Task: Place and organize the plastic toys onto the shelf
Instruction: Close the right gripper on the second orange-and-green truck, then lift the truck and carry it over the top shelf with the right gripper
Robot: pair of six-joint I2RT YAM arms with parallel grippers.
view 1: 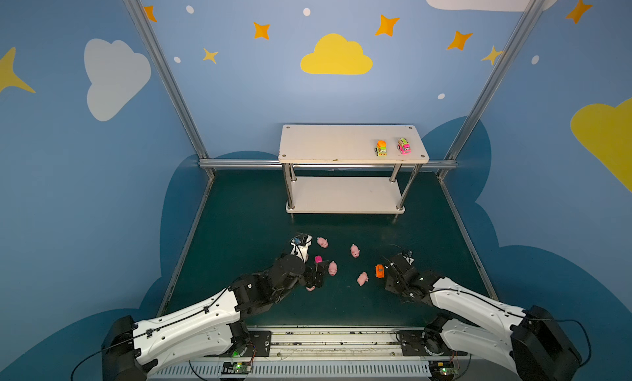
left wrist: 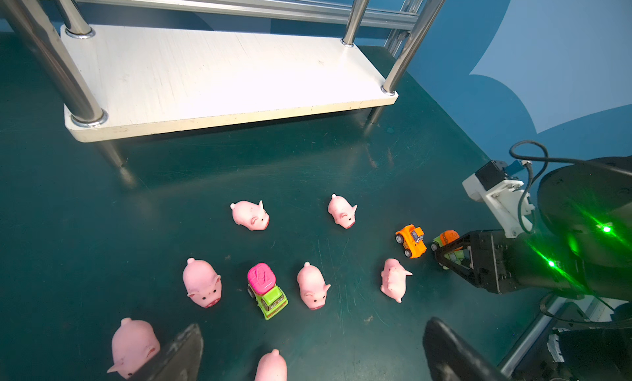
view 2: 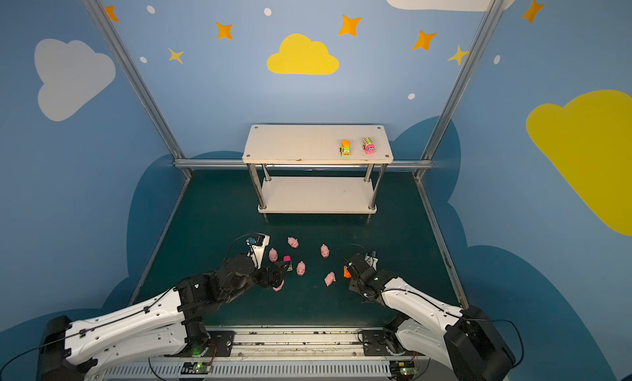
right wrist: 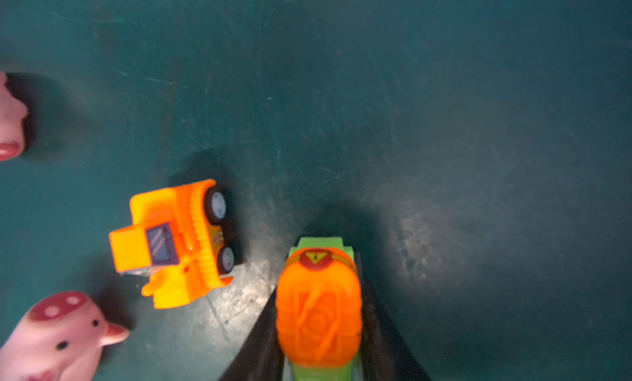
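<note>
The shelf [view 1: 335, 138] [view 2: 301, 140] stands at the back, with an orange-green vehicle [view 1: 381, 148] and a pink one [view 1: 404, 146] on its top board. Several pink pigs [left wrist: 250, 215] [view 1: 355, 250], a pink-and-green truck [left wrist: 266, 290] and an orange vehicle [left wrist: 411, 241] [right wrist: 178, 242] lie on the green mat. My right gripper [right wrist: 318, 273] [view 1: 388, 270] is shut on a green truck with an orange drum [right wrist: 318, 311], low at the mat, a finger on either side. My left gripper [left wrist: 313, 323] [view 1: 316, 276] is open, and one pig [left wrist: 271, 365] lies between its fingers.
The shelf's lower board [left wrist: 219, 75] is bare, between chrome legs [left wrist: 403, 44]. Aluminium frame rails [view 1: 239, 164] and blue walls close in the mat at the back and sides. Another pig [left wrist: 135, 346] lies just outside my left gripper's finger.
</note>
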